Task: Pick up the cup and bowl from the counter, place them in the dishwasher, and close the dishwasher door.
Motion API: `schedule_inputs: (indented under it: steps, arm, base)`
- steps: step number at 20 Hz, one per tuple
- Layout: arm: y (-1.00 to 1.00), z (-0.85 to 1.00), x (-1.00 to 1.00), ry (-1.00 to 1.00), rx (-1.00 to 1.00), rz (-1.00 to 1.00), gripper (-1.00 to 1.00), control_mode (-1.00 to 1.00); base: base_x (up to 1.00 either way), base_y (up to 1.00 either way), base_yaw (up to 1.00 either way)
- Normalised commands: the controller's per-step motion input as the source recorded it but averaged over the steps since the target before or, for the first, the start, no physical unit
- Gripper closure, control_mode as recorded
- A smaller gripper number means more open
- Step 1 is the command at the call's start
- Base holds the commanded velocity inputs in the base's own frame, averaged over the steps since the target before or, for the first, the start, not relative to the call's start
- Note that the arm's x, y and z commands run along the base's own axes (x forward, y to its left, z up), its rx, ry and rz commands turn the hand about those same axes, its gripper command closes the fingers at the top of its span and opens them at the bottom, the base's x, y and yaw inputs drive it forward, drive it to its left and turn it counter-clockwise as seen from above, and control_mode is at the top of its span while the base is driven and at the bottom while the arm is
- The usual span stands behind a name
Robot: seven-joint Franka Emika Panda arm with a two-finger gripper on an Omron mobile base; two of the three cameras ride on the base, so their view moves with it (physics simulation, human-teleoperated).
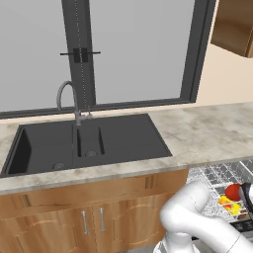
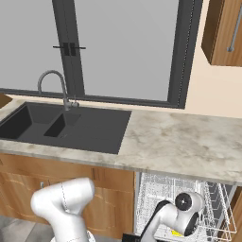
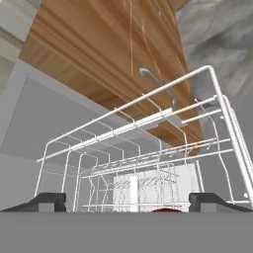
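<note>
The dishwasher's white wire rack (image 1: 217, 178) stands pulled out below the counter (image 1: 207, 133), right of the wooden cabinets. In the rack lie the red bowl (image 1: 232, 191) and, just beneath it, the yellow cup (image 1: 226, 201). My arm reaches down over the rack, and the dark hand sits right beside the bowl at the frame's edge. In the hand view my gripper (image 3: 128, 201) is open, its fingertips (image 3: 47, 200) wide apart with only rack wires (image 3: 148, 163) between them. A red sliver of the bowl (image 3: 165, 210) peeks up at the bottom. I cannot make out the dishwasher door.
A black double sink (image 1: 84, 141) with a curved tap (image 1: 66, 96) is set into the counter at the left, under a large window. Wooden cabinet doors (image 1: 74, 222) with handles stand left of the rack (image 2: 179, 194). A wall cabinet (image 2: 224, 33) hangs at upper right.
</note>
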Motion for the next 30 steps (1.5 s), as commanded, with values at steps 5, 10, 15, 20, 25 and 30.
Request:
schedule_inputs:
  steps: [5, 10, 15, 20, 25, 30]
  arm:
    - [-0.23, 0.13, -0.24, -0.05, -0.01, 0.00, -1.00, -1.00]
    - [-0.25, 0.01, -0.20, -0.04, 0.00, 0.00, -1.00, -1.00]
    - [-0.23, 0.01, -0.29, -0.05, 0.00, 0.00, -1.00, -1.00]
    - [-0.15, 0.00, -0.37, -0.04, 0.00, 0.00, -1.00, -1.00]
    - [-0.02, 0.09, -0.49, -0.07, 0.00, 0.03, -1.00, -1.00]
    - [0.00, 0.14, -0.59, -0.09, 0.00, 0.05, -1.00, -1.00]
  base:
    - [0.00, 0.00, 0.00]
    - [0.00, 0.00, 0.00]
    - [0.00, 0.00, 0.00]
    - [0.00, 0.00, 0.00]
    - [0.00, 0.00, 0.00]
    - [0.00, 0.00, 0.00]
